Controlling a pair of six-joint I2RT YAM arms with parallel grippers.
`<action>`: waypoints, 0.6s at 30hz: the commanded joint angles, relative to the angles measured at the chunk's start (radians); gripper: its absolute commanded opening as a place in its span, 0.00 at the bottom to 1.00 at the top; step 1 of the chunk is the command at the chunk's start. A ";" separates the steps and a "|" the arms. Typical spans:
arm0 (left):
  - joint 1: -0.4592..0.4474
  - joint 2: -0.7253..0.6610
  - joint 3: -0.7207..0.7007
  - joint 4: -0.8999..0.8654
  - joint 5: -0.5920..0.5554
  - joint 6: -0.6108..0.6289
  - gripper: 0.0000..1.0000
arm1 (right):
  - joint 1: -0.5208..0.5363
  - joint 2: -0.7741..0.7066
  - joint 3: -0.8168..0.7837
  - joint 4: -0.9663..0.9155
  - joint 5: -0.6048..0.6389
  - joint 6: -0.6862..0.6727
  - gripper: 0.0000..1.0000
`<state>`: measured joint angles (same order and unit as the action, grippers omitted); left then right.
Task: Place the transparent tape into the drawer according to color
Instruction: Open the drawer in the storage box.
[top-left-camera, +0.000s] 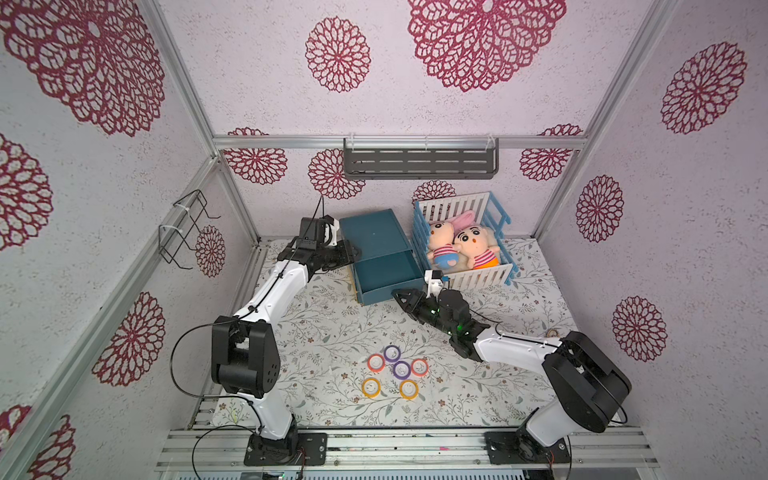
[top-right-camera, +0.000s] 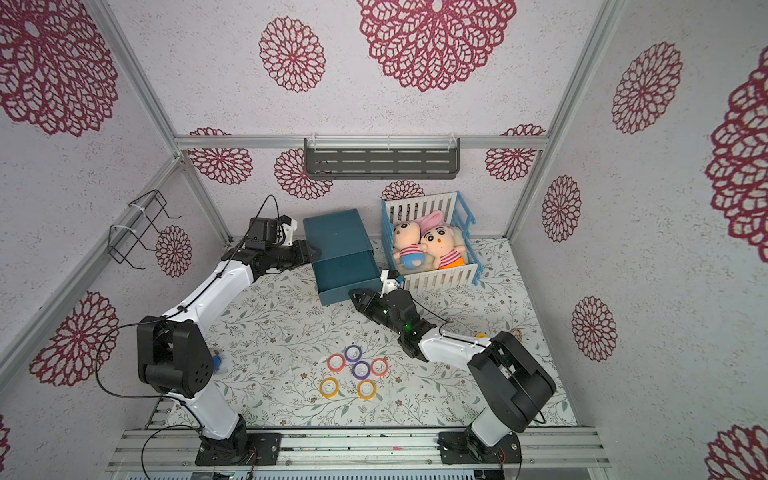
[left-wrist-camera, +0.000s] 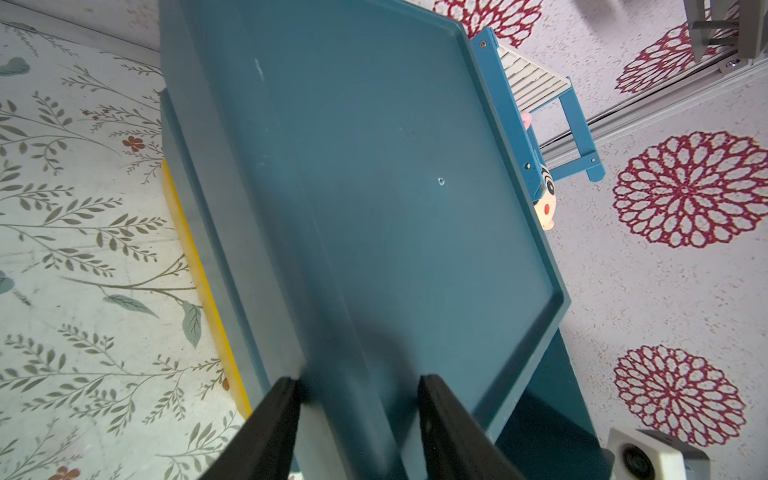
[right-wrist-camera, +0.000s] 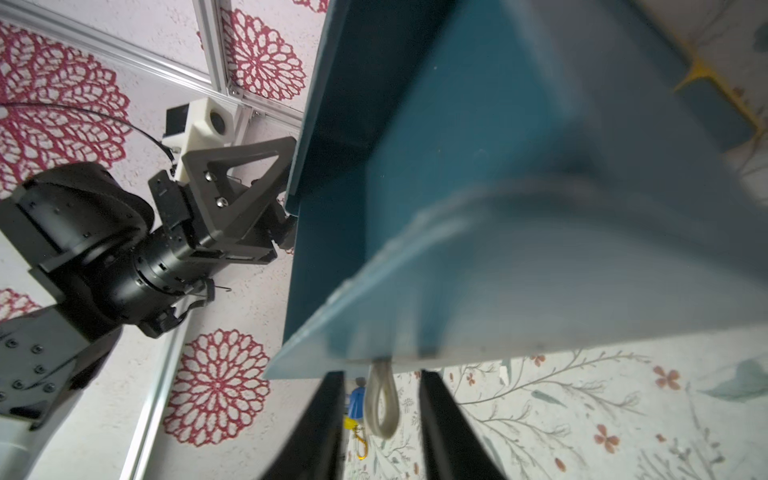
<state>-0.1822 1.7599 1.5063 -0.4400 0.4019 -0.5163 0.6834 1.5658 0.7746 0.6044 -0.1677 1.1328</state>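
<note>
Several transparent tape rolls lie flat in a cluster at the table's front middle: two purple (top-left-camera: 392, 353) (top-left-camera: 401, 369), two red (top-left-camera: 376, 363) (top-left-camera: 419, 367), two orange-yellow (top-left-camera: 371, 387) (top-left-camera: 409, 389). The teal cabinet (top-left-camera: 370, 232) stands at the back, its drawer (top-left-camera: 382, 274) pulled out and empty. My right gripper (right-wrist-camera: 382, 374) is open at the drawer's front, one finger on each side of a pale cord loop (right-wrist-camera: 382, 403) without touching it. Jaws apart, my left gripper (left-wrist-camera: 357, 384) rests its tips on the cabinet (left-wrist-camera: 374, 166) at its left edge.
A blue-and-white toy crib (top-left-camera: 478, 278) with two plush dolls (top-left-camera: 444, 249) stands right of the cabinet, close behind my right gripper (top-left-camera: 395, 294). A dark shelf (top-left-camera: 419, 164) hangs on the back wall and a wire rack (top-left-camera: 187, 228) on the left wall.
</note>
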 joint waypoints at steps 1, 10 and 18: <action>0.004 -0.026 0.019 -0.006 0.000 0.015 0.54 | 0.005 -0.069 -0.003 -0.013 0.021 -0.061 0.60; 0.004 -0.061 0.008 0.012 -0.003 -0.003 0.73 | 0.006 -0.219 -0.024 -0.200 0.068 -0.193 0.99; 0.004 -0.156 -0.046 0.034 -0.032 -0.023 0.97 | 0.008 -0.328 0.058 -0.526 0.090 -0.428 0.99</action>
<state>-0.1822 1.6531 1.4784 -0.4297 0.3851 -0.5343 0.6861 1.2812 0.7753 0.2237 -0.1009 0.8421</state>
